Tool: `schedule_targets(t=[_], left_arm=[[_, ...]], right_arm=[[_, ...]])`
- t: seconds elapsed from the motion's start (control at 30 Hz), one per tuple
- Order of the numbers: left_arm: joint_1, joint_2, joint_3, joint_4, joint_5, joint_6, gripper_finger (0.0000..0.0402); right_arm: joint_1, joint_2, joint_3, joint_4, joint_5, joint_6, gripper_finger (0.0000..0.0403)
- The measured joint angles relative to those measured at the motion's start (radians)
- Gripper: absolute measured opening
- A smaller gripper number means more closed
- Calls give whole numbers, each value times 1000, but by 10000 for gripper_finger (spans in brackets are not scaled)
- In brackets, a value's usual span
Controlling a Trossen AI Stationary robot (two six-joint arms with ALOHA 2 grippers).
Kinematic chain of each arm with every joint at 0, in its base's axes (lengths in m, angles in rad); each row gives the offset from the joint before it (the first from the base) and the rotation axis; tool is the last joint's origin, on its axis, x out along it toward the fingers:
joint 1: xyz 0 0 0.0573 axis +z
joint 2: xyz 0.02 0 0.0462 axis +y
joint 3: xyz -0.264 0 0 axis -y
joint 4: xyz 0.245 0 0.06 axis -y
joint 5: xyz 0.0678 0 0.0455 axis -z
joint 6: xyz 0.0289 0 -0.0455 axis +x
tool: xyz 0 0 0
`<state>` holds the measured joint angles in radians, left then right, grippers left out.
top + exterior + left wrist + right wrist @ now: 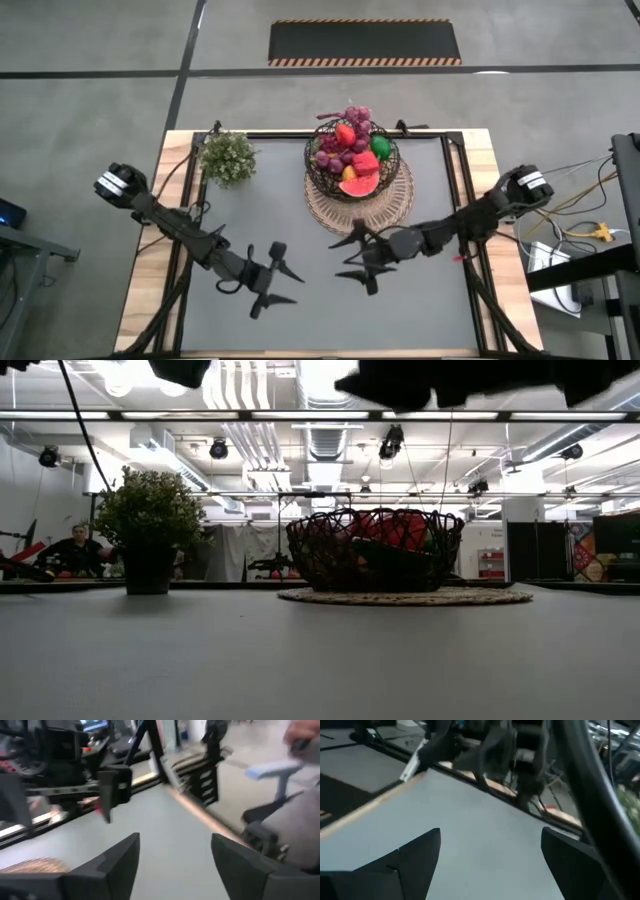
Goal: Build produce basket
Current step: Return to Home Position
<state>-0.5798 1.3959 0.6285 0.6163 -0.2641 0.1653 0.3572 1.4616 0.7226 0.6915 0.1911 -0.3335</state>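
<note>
The dark wire basket stands on a round woven mat at the far middle of the table, also seen in the low view. It holds the produce: purple grapes, red pieces, a green fruit and a watermelon slice. My left gripper hovers open over the near middle of the table, pointing toward the right. My right gripper hovers open just near of the mat, pointing toward the left. Neither has anything between its fingers.
A small bushy green plant in a dark pot stands at the far left of the grey table top. The two grippers face each other a short way apart. A person sits in the room beyond the table.
</note>
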Motion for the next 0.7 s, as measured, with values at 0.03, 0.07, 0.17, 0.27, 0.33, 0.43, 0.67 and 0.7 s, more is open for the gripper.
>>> schedule_targets(t=[0.03,0.07,0.17,0.27,0.33,0.43,0.67,0.7], left_arm=[[15,-17,0,-33,2,21,222],[32,-40,0,-67,1,37,211],[98,-132,0,-191,-1,51,172],[167,-244,0,-364,-1,43,128],[202,-319,0,-463,-1,26,98],[228,-430,0,-581,-1,5,57],[233,-637,-88,-625,1,0,3],[234,-663,-105,-621,-5,-1,4]], right_arm=[[-11,-5,-30,24,0,3,326],[-24,-17,-55,31,0,15,326],[-67,-63,-115,39,4,42,326],[-94,-126,-165,37,3,28,326],[-103,-188,-200,30,4,9,326],[-106,-295,-256,26,11,-26,326],[-162,-537,-440,32,21,-49,326],[-175,-573,-466,30,22,-48,326]])
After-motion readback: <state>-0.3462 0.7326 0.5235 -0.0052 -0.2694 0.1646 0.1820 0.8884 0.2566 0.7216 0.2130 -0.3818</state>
